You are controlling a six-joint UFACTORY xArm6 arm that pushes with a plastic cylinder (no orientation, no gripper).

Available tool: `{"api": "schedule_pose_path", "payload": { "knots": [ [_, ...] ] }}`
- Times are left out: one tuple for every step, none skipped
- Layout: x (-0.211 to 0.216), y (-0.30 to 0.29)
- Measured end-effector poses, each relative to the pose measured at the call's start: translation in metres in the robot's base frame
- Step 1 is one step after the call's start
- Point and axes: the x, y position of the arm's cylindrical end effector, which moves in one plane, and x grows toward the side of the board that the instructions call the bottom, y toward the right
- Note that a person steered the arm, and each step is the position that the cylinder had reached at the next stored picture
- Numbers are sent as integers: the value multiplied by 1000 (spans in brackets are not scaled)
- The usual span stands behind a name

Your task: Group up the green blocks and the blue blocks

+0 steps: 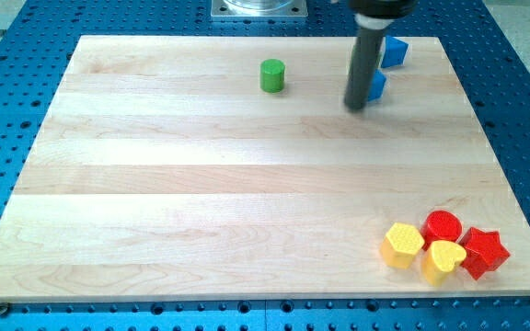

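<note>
My tip [356, 107] touches left side of small blue block [376, 86], far right of worktop [201, 184]; no gripper, holds nothing. Second blue block [393, 51] just beyond. Green cylinder [272, 75] well apart, left. Grouping unfinished; next likely push blue toward green.

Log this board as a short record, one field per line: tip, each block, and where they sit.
tip: my tip is down at the view's top right, against the left side of the nearer blue block
blue blocks: one partly hidden behind the rod, another just above it near the board's top edge; shapes unclear
green blocks: a cylinder, alone, left of the rod, another mostly hidden behind the rod by the blue blocks
red and yellow blocks: clustered at the bottom right, red cylinder, red star, yellow hexagon, yellow heart
grouping: green cylinder apart from blue
</note>
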Motion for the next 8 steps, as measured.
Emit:
{"api": "schedule_pose_path", "payload": {
  "knots": [
    [0, 21],
    [0, -40],
    [1, -183],
    [-23, -229],
    [-40, -138],
    [-40, -38],
    [-40, -59],
    [-40, -128]
  ]
}}
